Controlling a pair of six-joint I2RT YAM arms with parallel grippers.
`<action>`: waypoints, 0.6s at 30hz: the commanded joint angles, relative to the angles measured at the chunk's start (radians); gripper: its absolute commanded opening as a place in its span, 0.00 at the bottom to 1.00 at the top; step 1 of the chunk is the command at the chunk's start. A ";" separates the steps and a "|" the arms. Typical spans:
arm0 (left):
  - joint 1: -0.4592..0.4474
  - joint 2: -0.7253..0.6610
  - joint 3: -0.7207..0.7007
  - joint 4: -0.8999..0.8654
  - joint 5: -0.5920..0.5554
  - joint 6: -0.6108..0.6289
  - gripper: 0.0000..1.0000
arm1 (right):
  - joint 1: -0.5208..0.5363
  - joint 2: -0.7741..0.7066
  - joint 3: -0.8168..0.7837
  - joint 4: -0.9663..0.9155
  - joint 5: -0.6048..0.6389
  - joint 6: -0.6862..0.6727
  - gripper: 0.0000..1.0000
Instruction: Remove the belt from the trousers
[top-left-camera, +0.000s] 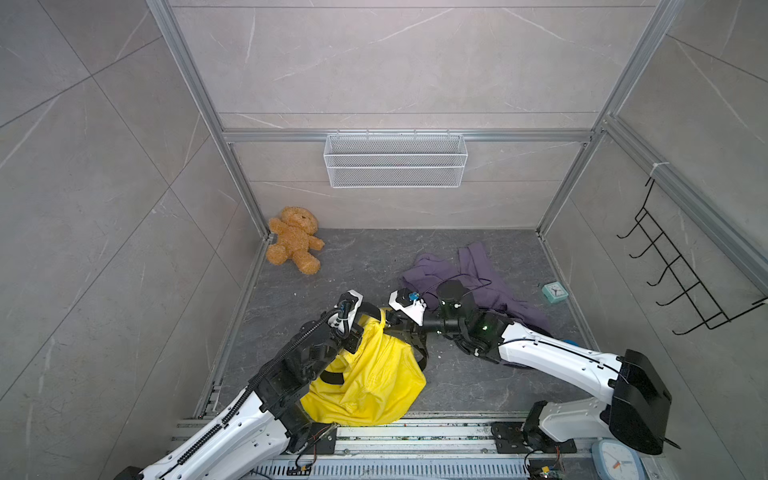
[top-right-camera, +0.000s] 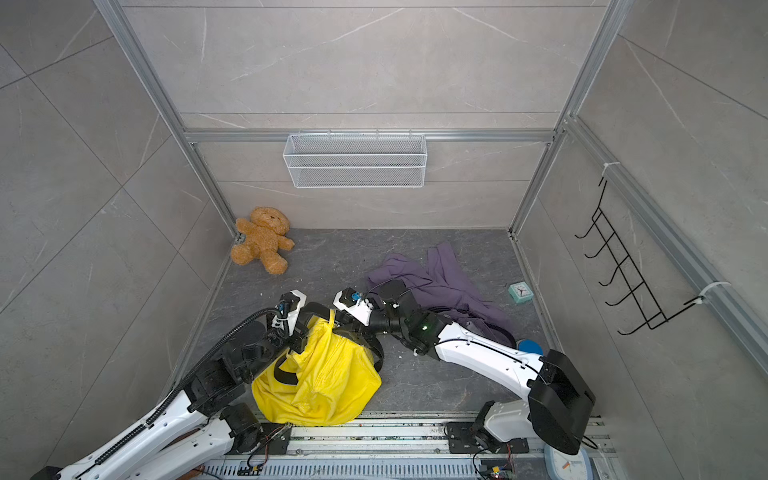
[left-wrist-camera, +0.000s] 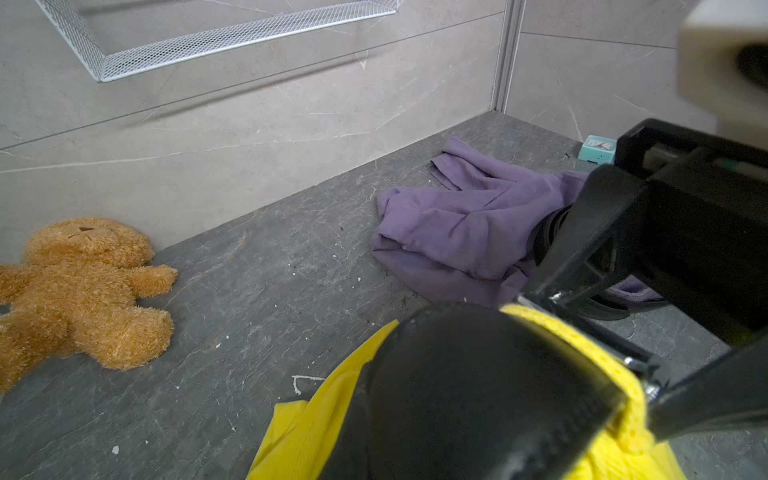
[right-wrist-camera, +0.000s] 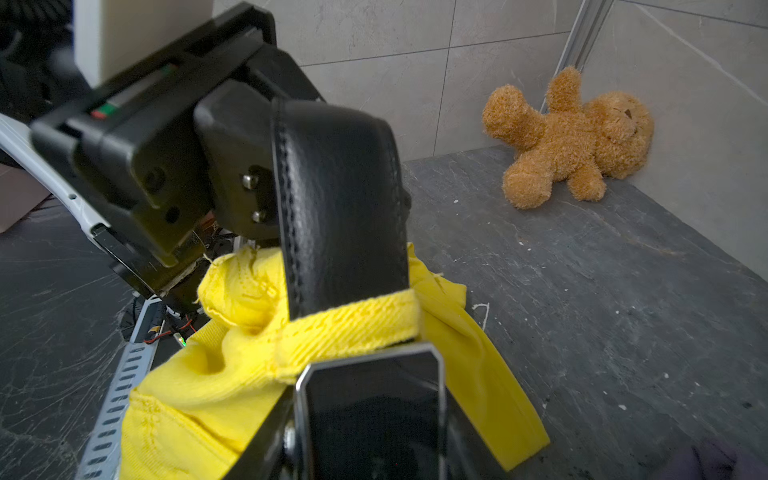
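Observation:
The yellow trousers (top-left-camera: 374, 382) (top-right-camera: 324, 386) hang bunched near the front edge, lifted at the waistband between both arms. A black belt (right-wrist-camera: 345, 199) (left-wrist-camera: 478, 395) runs through a yellow belt loop (right-wrist-camera: 353, 320). More of it shows lower down (top-left-camera: 332, 378). My left gripper (top-left-camera: 370, 316) (top-right-camera: 318, 313) is shut on the belt beside the loop, and its fingers (right-wrist-camera: 232, 166) pinch the black strap. My right gripper (top-left-camera: 399, 324) (top-right-camera: 347, 320) faces it and is shut on the belt's silver-rimmed buckle (right-wrist-camera: 370, 407). Its own jaws are hidden under the buckle.
A brown teddy bear (top-left-camera: 295, 241) lies in the back left corner. A purple garment (top-left-camera: 478, 274) sprawls under the right arm, with a small teal clock (top-left-camera: 555, 291) beside it. A white mesh basket (top-left-camera: 395, 160) hangs on the back wall and a black hook rack (top-left-camera: 673, 270) on the right wall.

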 joint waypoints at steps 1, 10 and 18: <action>-0.008 -0.017 0.071 0.113 0.079 -0.027 0.00 | -0.006 0.018 0.020 0.028 0.102 0.016 0.47; -0.008 -0.028 0.076 0.108 0.074 -0.036 0.00 | 0.036 -0.007 -0.041 0.118 0.197 -0.016 0.61; -0.008 -0.057 0.068 0.109 0.050 -0.053 0.00 | 0.050 -0.036 -0.123 0.224 0.225 -0.006 0.61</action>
